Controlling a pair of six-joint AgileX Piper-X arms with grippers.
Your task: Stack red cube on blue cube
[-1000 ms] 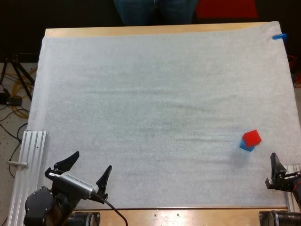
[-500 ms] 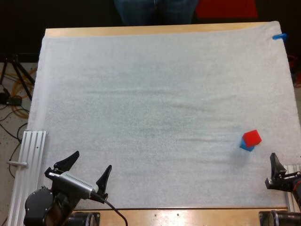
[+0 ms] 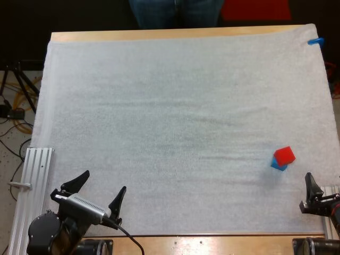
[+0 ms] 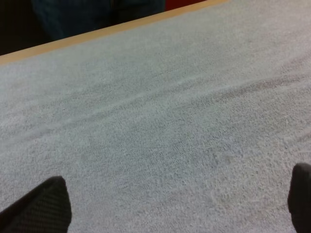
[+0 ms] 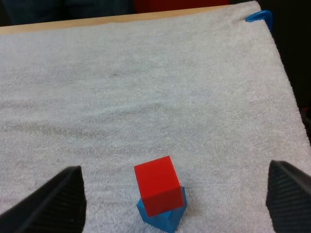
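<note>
The red cube (image 3: 285, 155) rests on top of the blue cube (image 3: 278, 164) near the mat's right side, turned a little relative to it. The right wrist view shows the red cube (image 5: 158, 185) on the blue cube (image 5: 163, 212), between and beyond my own wide-apart fingers. My right gripper (image 3: 319, 192) stands open at the table's front right corner, short of the stack and touching nothing. My left gripper (image 3: 99, 194) stands open at the front left with bare mat between its fingers (image 4: 41, 208).
The white mat (image 3: 175, 106) covers the table. A metal rail (image 3: 29, 186) runs along the front left edge. A person's legs (image 3: 175, 11) stand beyond the far edge.
</note>
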